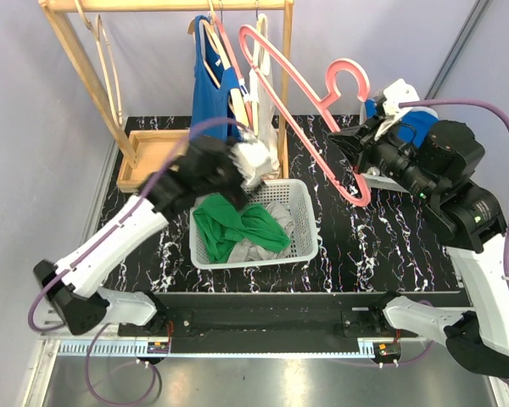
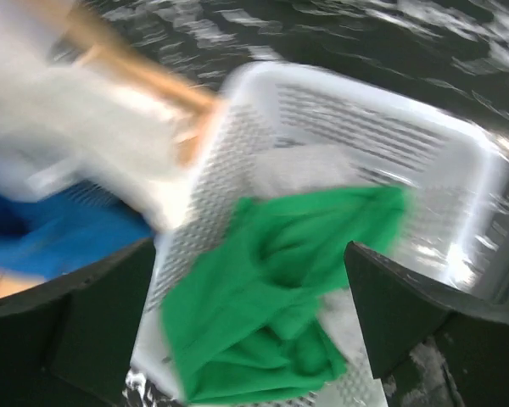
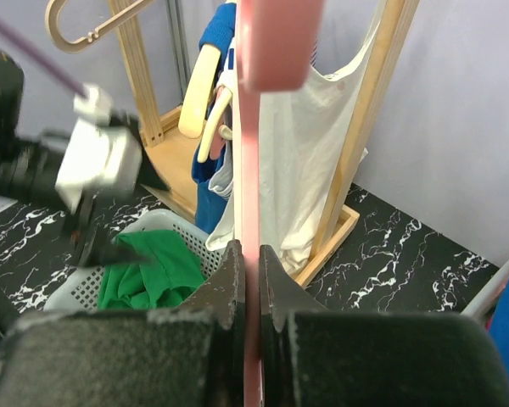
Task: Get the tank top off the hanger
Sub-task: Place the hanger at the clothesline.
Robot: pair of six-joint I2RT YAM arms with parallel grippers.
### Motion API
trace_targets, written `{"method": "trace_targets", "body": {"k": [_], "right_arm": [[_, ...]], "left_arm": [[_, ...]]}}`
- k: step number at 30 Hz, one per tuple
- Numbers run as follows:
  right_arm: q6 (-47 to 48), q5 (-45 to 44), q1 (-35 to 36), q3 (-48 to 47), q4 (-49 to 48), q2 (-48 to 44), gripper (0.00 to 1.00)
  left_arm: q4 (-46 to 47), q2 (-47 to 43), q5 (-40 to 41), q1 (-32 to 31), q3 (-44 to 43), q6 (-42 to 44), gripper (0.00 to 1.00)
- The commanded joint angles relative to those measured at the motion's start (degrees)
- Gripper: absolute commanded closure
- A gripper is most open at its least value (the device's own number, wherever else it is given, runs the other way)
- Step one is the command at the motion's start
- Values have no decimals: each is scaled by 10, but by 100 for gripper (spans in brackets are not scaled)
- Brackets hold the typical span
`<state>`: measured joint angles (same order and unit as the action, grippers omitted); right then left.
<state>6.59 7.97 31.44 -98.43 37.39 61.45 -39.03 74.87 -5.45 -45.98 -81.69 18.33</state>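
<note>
The left end effector hangs with its jaws wide apart and holds nothing, just above the far left corner of a white basket. Below it the green tank top lies crumpled in the basket's left half, on top of a grey cloth, free of any hanger. The basket stands mid-tabletop, toward the near edge.

The right end effector is clamped shut on the shoulder arm of a bare pink hanger, raised in the air over the right half of the black marbled tabletop. At the far left corner a wooden rack carries a blue garment and a white garment on hangers.
</note>
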Motion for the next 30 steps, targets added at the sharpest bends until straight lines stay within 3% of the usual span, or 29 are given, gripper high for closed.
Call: {"method": "trace_targets", "body": {"k": [1,4,5,6,9,11,13,14,15,18,20,21,22,23,30], "right_arm": [[-4,-5,-2,-28,-28,28,100],[-9,7,-2,-39,-34,48,100],[-11,9,-2,-52,-33,53,100],[-11,11,-2,-58,-33,60,100],[-11,23,-2,-89,-28,73,100],[-7,55,-2,-124,-6,95,100],[-12,78,-2,-158,12,116,100],[-13,86,-2,-167,36,139,100],[-12,99,-2,-172,51,151,100],[8,165,1,-192,133,198,100],[38,144,18,-174,169,206,100],[53,118,36,-157,170,200,100],[75,73,65,-116,168,193,100],[78,58,75,-102,166,185,100],[124,80,106,-75,197,173,100]], "left_arm": [[98,-88,17,94,57,-32,10],[137,-122,118,85,112,-31,30],[155,-128,162,70,128,-39,54],[160,-133,236,30,163,-40,64],[147,-148,325,-62,197,5,91],[108,-148,337,-91,150,38,92],[24,-129,289,-94,42,-2,92],[5,-125,235,-97,22,-10,92],[-3,-122,230,-117,10,-12,92],[-37,-122,221,-140,-39,-5,90],[-91,-124,198,-142,-101,33,77],[-111,-129,187,-143,-121,51,64],[-148,-132,180,-142,-139,80,15],[-163,-135,172,-143,-177,93,1],[-256,-174,101,-78,-240,145,1]]}}
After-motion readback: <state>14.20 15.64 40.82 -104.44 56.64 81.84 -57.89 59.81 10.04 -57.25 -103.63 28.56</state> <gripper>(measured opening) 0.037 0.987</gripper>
